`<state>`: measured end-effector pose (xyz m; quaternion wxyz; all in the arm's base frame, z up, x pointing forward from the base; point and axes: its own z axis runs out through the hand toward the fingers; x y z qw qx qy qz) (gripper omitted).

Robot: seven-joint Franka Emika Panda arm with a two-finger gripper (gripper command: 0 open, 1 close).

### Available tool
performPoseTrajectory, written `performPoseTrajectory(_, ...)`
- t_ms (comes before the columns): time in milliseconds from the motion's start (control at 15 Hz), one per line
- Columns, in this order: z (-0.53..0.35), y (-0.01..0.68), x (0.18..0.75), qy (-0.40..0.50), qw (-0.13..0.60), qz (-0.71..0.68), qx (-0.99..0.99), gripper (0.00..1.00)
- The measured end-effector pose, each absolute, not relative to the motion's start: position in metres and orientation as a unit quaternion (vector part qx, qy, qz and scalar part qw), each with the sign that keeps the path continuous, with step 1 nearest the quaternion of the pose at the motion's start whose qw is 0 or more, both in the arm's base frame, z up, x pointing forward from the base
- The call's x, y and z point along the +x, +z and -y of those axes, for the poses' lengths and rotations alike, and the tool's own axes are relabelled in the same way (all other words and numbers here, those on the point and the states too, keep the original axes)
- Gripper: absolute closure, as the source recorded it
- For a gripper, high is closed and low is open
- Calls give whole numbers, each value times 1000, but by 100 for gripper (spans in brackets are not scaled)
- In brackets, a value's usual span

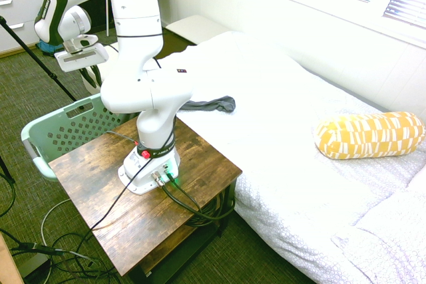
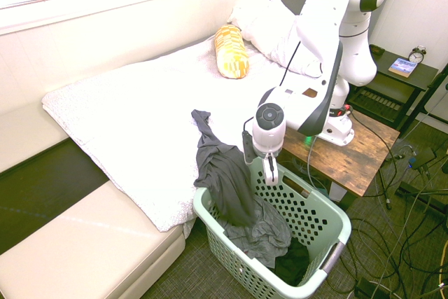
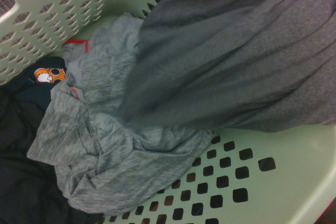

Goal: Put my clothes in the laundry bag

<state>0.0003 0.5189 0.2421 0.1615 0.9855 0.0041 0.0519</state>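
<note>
Your clothes (image 2: 227, 180), the dark grey garment, hang over the rim of the laundry bag (image 2: 318, 208): the lower folds lie bunched inside the mint-green basket, while the upper end trails back onto the edge of the bed (image 2: 133, 124) next to the basket. In the wrist view you see the grey cloth (image 3: 220, 61) draped down the pierced wall onto other laundry on the basket's floor, a lighter grey piece (image 3: 110, 145) and something dark with an orange patch (image 3: 48, 75).

The gripper (image 2: 271, 171) hangs just above the basket's opening, pointing steeply down, right beside the draped garment. Its fingers look close together, but you cannot tell from these views whether they grip the cloth or stand clear of it.

Further from the basket, the yellow patterned pillow (image 2: 231, 50) lies near the head of the bed, and the wooden worktop (image 2: 364, 152) stands just behind the basket.
</note>
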Motion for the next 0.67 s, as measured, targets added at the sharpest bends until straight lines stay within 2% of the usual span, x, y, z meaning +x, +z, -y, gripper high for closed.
performPoseTrajectory(333, -518, 227, 34, 66, 165, 29, 984, 0)
performPoseTrajectory(467, -520, 219, 73, 68, 155, 61, 984, 0)
performPoseTrajectory(667, -519, 219, 161, 59, 118, 128, 983, 0)
